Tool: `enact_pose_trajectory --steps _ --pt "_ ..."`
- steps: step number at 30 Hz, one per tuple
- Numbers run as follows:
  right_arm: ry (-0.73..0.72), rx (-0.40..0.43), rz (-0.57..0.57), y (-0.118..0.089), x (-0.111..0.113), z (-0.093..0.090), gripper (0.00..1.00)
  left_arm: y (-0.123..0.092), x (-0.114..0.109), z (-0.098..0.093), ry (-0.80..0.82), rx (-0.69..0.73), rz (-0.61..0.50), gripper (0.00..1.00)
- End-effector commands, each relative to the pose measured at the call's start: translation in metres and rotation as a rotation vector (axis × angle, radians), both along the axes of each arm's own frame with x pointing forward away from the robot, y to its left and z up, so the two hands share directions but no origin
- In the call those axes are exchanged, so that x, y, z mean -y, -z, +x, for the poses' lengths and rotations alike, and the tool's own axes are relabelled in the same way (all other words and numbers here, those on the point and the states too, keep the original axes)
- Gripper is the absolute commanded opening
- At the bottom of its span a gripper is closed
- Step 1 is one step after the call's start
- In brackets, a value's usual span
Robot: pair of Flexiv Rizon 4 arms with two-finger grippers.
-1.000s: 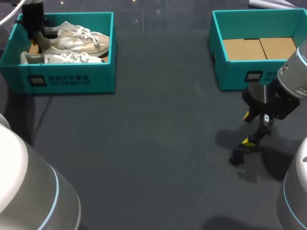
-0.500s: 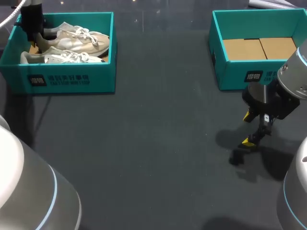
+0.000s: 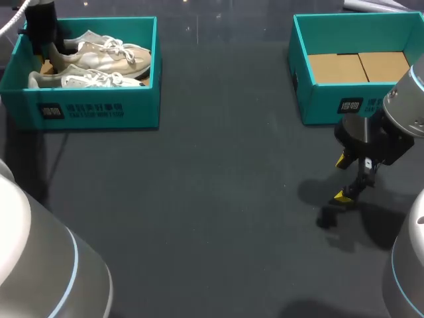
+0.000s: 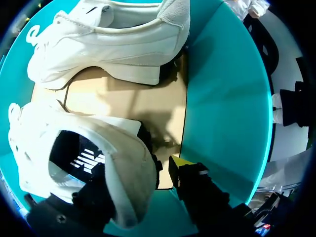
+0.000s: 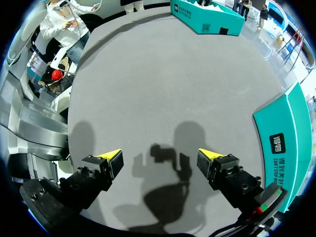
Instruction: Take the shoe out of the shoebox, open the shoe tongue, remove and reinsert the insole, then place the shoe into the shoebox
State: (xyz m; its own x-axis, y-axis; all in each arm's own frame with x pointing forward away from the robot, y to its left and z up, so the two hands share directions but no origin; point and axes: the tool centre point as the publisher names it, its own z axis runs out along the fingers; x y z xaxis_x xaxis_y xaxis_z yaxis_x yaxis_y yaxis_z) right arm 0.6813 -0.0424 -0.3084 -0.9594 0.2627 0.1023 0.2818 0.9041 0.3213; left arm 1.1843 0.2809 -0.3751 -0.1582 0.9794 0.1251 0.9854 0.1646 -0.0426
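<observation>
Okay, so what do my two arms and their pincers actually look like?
The left arm and right arm are rounded pale grey links with thin light-blue rings. The right pincer and left pincer are black and blocky, with bright yellow fingertips. A white cable runs beside the left wrist.

Dark grey table, teal box at its far right, brown cardboard inside

Near shoe: toe end in view inside the box.
Right box: right end cut off in the head view.
</observation>
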Motion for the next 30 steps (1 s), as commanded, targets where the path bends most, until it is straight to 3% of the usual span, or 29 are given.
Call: enact_pose_trajectory --steps 1,4,7,30 --pt "0.001 0.002 -0.002 0.0 0.0 -0.001 1.0 -0.008 0.001 -0.001 0.005 0.007 -0.013 0.63" --pt "0.001 0.002 -0.002 0.0 0.0 -0.001 1.0 -0.014 0.005 -0.002 0.012 0.016 -0.016 0.83" --pt "0.001 0.002 -0.002 0.0 0.0 -0.001 1.0 -0.019 0.009 -0.002 0.021 0.027 -0.018 0.92" --pt "0.001 0.002 -0.002 0.0 0.0 -0.001 1.0 -0.094 0.026 -0.025 0.074 0.137 -0.058 0.95"
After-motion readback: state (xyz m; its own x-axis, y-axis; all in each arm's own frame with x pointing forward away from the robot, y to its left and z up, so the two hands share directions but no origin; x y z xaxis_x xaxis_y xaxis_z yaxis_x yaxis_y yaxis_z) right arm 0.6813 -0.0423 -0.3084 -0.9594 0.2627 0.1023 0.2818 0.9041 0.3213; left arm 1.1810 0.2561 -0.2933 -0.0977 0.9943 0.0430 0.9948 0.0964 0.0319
